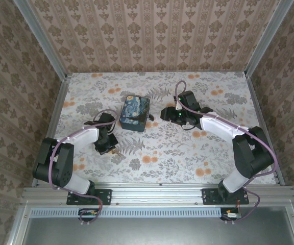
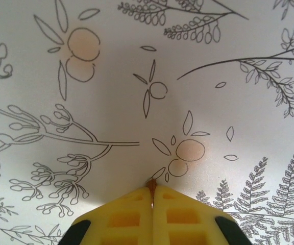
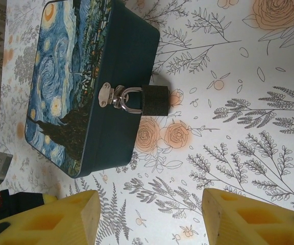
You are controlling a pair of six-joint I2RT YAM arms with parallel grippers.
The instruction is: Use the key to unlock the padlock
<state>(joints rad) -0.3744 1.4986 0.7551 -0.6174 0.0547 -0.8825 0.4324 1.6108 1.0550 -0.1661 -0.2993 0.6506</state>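
Padlock [image 3: 154, 99] with a dark body hangs by its steel shackle from the pale hasp on the side wall of a blue tin box [image 3: 121, 66], its body lying just beside that wall. The lock looks closed, with the shackle seated in the body. The box, its lid printed with a swirling night-sky painting, sits on the floral surface [image 1: 188, 148] a little left of centre and toward the far side. Its padlocked side is turned to the right arm.

Key [image 2: 151, 185] shows as a thin brass-brown sliver at the seam of the left gripper [image 2: 151, 190], well apart from the lock. The yellow fingers [image 2: 126, 217] of that gripper are clenched tight together on it, right down at the surface, over a printed orange fruit and leaves. From above, the left gripper [image 1: 111, 147] sits near the box's near-left corner without touching it, and a small brassy spot shows at its tip.

The right gripper [image 3: 149, 214] faces the padlock from the other side. Its fingers [image 3: 70, 219] are spread wide with nothing between them, near the lock but apart from it. In the top view this gripper [image 1: 166, 113] hangs just beside the box's right edge.

Patterned wallpaper panels enclose the surface on three sides.
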